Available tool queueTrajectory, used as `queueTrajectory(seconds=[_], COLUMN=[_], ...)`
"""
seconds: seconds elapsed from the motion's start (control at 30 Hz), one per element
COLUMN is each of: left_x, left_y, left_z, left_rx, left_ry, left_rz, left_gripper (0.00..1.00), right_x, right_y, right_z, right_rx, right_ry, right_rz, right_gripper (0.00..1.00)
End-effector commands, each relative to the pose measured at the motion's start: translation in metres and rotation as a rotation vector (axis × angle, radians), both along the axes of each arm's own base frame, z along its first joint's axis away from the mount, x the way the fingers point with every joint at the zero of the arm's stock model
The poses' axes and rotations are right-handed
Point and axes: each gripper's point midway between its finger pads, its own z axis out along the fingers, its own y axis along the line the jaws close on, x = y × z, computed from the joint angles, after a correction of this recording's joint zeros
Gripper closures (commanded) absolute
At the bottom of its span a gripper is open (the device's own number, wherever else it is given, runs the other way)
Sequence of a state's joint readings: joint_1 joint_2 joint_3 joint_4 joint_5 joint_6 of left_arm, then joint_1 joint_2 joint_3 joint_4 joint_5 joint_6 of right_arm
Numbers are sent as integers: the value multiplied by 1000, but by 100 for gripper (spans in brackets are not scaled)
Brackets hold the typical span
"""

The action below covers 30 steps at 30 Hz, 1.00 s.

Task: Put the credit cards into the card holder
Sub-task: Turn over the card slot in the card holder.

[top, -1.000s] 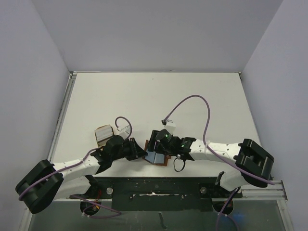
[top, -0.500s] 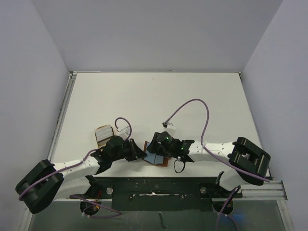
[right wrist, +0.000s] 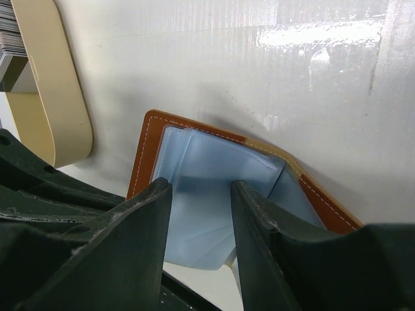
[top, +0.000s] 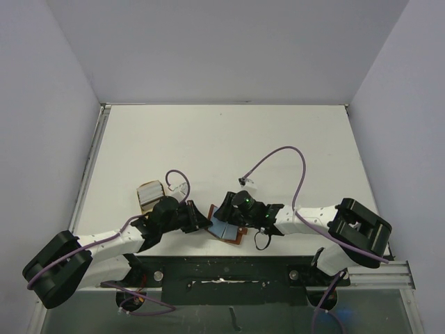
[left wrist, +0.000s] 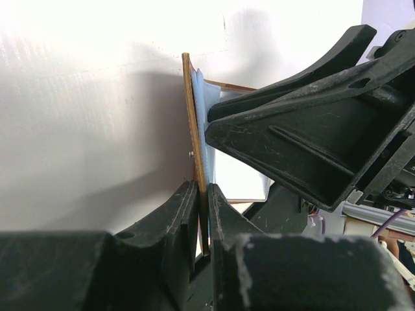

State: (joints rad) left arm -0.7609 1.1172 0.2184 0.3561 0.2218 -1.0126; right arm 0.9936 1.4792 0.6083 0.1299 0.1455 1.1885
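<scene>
One opened card holder (right wrist: 207,162) lies with its long axis 10-to-4 o'clock; left gripper (left wrist: 203,191) pinches its flap, right gripper (right wrist: 200,188) gapes above; tan dish (right wrist: 58,97) holds credit cards (right wrist: 11,26).

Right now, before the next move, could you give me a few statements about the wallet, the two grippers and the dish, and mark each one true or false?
1. The wallet lies open with its pale blue inside showing. True.
2. The right gripper is shut tight. False: its fingers stand apart, over the blue inside of the wallet.
3. The left gripper is shut on the wallet's brown edge. True.
4. In the top view the dish lies to the right of the wallet. False: it lies to the wallet's left, beside the left arm.
</scene>
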Motion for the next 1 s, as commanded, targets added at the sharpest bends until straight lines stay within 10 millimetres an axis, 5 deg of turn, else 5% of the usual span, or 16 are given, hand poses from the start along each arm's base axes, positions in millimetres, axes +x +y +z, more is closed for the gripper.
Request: queueTrajectory(seconds=[0.0,0.33,0.57,0.67,0.97], left_x=[7,8,8,10,42], left_y=[-13,-13,-13,-13,-15], left_z=[26,27,26,29,63], left_rx=[-90,-94,-92,-94,47], left_ry=[-72,-70,-73,-87,-222], left_rz=[-14,-11,-8,-4,7], left_gripper=[89,80,100,100,100], right_x=[2,-3,-4,-4,-1], right_y=[-5,-22,-28,-34,-60], right_z=[-4,-14,-11,-5,52], right_rx=[-4,-61,-73,-94,-71], right_ry=[-2,13,1,-4,-79], right_rz=[-17,-40,-47,-58,-151], right_gripper=[59,59,60,60,59])
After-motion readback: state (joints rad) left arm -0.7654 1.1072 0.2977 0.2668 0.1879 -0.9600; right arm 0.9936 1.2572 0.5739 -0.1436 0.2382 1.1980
